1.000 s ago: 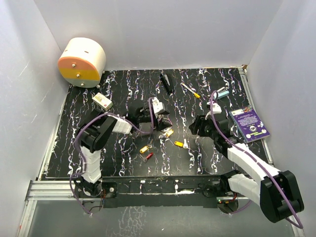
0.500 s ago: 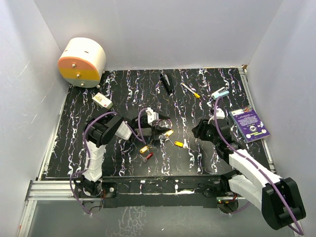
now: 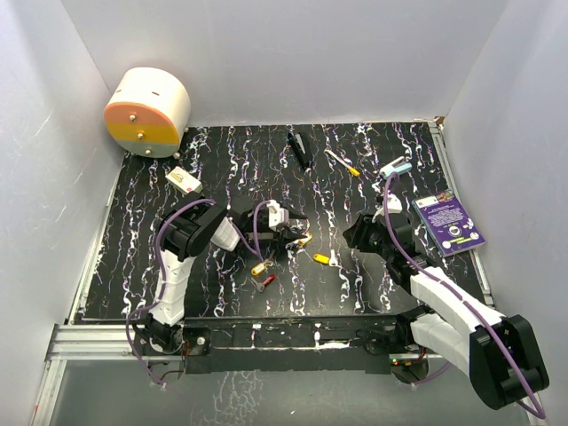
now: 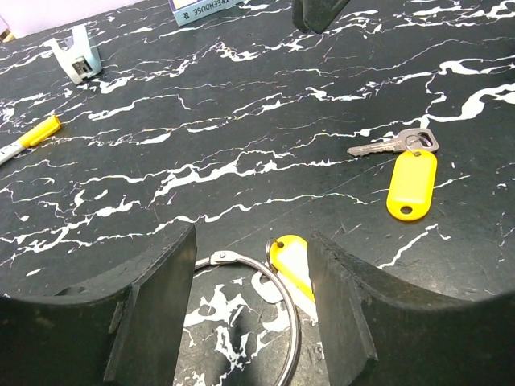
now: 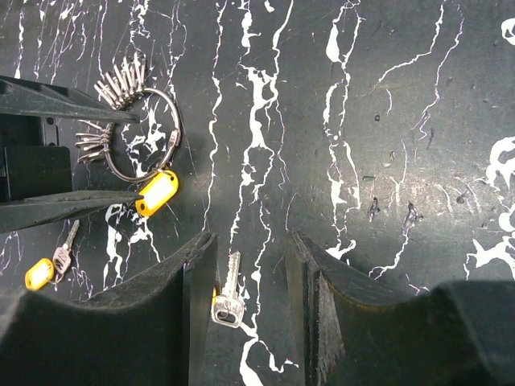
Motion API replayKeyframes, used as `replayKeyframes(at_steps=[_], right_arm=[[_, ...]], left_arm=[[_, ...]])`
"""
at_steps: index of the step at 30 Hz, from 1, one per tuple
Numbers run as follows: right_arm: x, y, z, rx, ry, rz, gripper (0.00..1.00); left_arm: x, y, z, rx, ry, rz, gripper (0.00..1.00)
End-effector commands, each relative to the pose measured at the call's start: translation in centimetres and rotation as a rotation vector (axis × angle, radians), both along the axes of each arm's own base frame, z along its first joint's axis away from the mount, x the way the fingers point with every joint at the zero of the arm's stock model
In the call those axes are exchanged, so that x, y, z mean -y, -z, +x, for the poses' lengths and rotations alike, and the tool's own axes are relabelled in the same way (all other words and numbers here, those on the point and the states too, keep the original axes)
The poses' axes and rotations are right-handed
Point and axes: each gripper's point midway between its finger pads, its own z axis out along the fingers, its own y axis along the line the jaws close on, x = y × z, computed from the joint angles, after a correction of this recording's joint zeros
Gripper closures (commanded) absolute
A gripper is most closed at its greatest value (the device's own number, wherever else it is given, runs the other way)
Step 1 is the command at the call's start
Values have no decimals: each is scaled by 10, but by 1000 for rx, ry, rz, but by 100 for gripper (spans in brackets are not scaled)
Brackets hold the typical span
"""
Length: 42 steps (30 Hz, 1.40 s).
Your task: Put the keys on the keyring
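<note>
A purple book or flat box lies at the right edge of the tabletop. From above it shows lines of white print and a round mark, but they are too small to read.

In the left wrist view, a bit of its pale blue side peeks in at the top of the picture. The dark letters "EEHOUSE" stand on it. The start of the word is cut off.

No other words or numbers can be read.
</note>
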Motion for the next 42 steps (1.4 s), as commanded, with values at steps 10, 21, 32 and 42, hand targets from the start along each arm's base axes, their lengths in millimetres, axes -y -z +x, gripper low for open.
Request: replayKeyframes(at_steps=[10,21,32,42], right_arm=[[-8,-21,13,91,-21,30,57],[-9,-22,13,97,-27,30,62],[-5,-6,4,66,-22,21,65],[-5,-5,3,63,-21,24,67]], left_arm=[[13,14,5,32,65,68,54],[19,22,-8,43,101,83,57],[17,25,-13,30,101,92,66],[17,26,-13,25,105,95,94]])
